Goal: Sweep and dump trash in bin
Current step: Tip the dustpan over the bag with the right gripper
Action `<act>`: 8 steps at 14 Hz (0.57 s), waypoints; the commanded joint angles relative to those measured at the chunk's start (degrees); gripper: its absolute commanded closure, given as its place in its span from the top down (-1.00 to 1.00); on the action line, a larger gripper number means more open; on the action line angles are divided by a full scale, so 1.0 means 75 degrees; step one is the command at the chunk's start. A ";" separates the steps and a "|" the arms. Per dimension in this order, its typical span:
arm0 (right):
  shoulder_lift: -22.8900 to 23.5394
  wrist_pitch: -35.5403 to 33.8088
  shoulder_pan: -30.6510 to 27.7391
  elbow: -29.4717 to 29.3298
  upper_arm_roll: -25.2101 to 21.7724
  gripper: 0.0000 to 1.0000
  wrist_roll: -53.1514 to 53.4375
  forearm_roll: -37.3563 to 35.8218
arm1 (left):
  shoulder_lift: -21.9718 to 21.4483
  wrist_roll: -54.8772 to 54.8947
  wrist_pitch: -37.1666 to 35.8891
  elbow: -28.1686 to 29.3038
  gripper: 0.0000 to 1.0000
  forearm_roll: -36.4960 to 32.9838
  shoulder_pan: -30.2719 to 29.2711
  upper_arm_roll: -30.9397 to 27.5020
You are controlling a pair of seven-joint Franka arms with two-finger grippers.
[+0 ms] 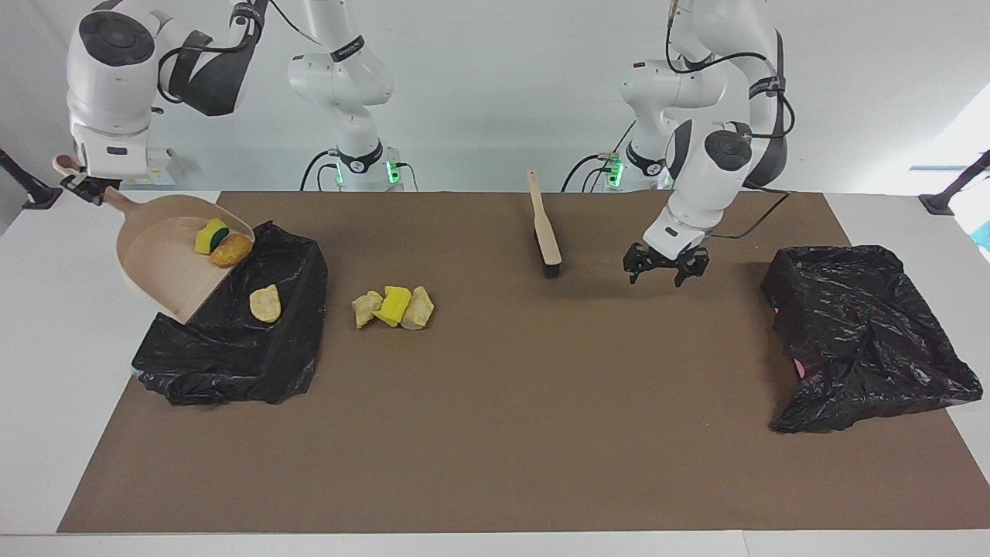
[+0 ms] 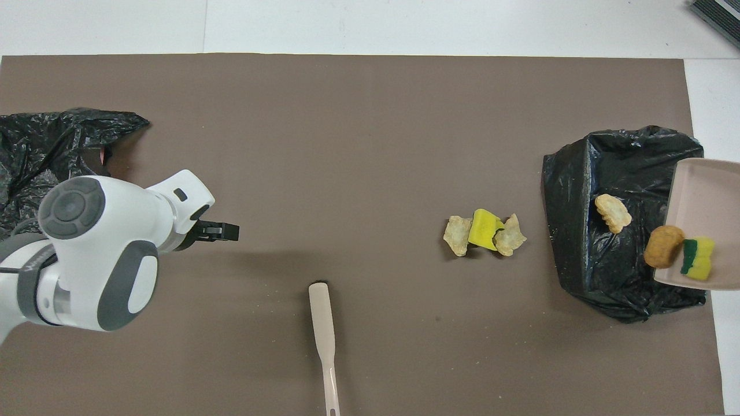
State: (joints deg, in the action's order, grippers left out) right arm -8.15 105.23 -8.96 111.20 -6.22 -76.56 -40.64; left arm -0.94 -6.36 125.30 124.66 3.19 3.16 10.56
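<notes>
Three trash chunks (image 1: 393,307) on the mat (image 1: 495,433), beside the bin (image 1: 232,356).

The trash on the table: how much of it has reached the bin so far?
One tan chunk already lies in the black-lined bin. The right gripper tilts the dustpan over it, with a yellow chunk and an orange-brown chunk at its lip. Three chunks remain on the mat beside the bin. The brush lies unheld; the left gripper is moving, open and empty.

six trash chunks (image 1: 394,305); two bins (image 1: 232,325); one dustpan (image 1: 166,263); one brush (image 1: 544,224)
</notes>
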 commanded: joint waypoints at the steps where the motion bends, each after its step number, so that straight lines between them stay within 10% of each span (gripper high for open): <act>1: 0.0067 0.0217 0.0104 0.0067 0.0021 -1.00 0.0235 -0.0626 | 0.0091 0.0307 -0.1279 -0.1055 1.00 -0.0237 -0.0490 0.0081; 8: -0.0003 -0.0961 0.0421 -0.0809 0.0265 -1.00 0.0142 -0.1051 | 0.0032 0.0672 -0.1964 -0.1738 1.00 -0.0367 -0.0912 0.0034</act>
State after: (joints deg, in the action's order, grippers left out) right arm -7.56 102.73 -5.69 109.01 -6.04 -75.77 -47.31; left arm -0.95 -2.15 111.95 112.83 1.22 -1.80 10.35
